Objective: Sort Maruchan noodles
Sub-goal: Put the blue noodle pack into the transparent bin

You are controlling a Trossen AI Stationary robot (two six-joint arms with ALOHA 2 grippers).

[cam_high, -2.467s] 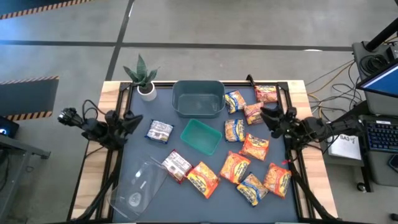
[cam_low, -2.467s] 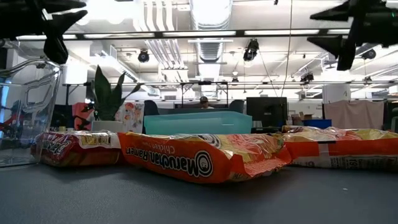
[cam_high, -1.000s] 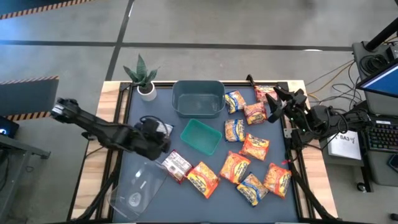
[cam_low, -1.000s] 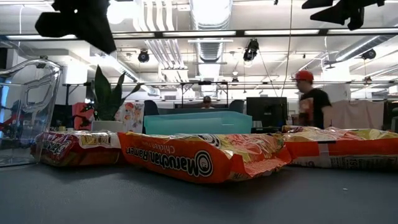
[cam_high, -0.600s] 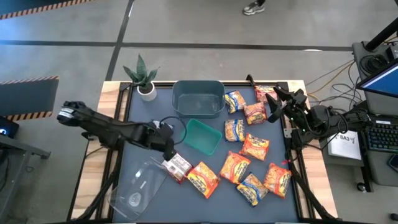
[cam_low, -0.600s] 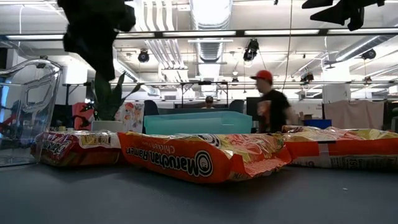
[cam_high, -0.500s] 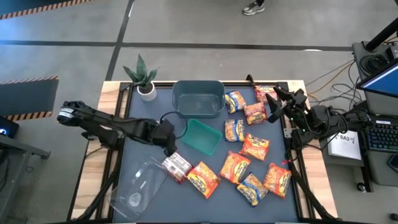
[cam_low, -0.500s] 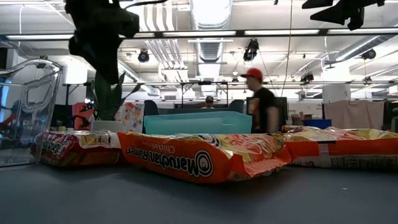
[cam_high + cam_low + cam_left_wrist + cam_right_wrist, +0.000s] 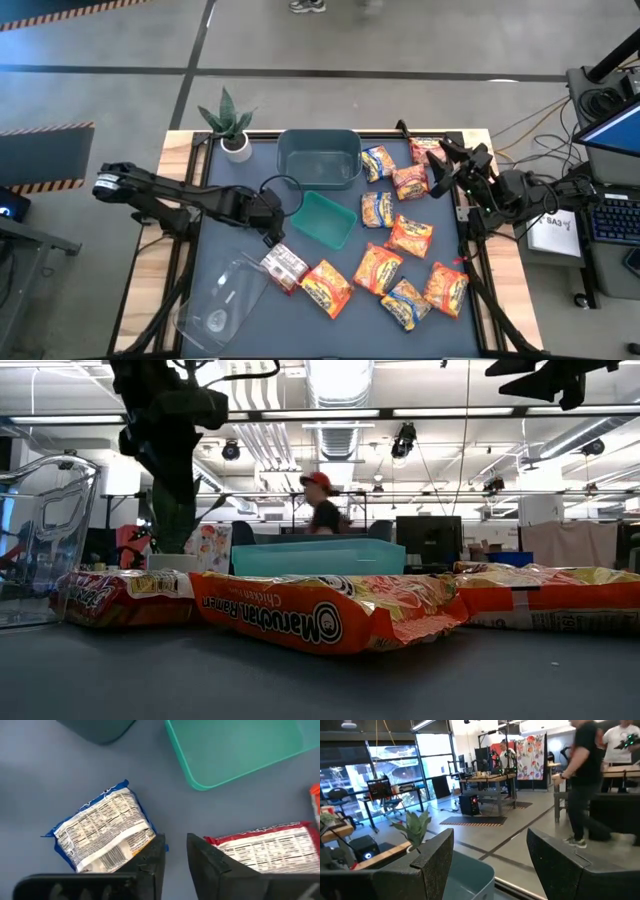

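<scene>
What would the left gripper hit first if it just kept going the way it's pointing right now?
Probably the table mat. The left gripper points down at the bare strip between the blue-edged noodle packet and the red-edged packet, its narrowly parted fingers near the blue packet's corner. Depth is unclear, so it might clip that corner.

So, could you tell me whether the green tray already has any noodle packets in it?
No, in the high view the green tray shows only its bare floor, and the noodle packets lie around it on the table.

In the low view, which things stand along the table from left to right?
Clear plastic container → dark red ramen packet → orange Maruchan ramen packet → orange-yellow ramen packet at the right edge.
</scene>
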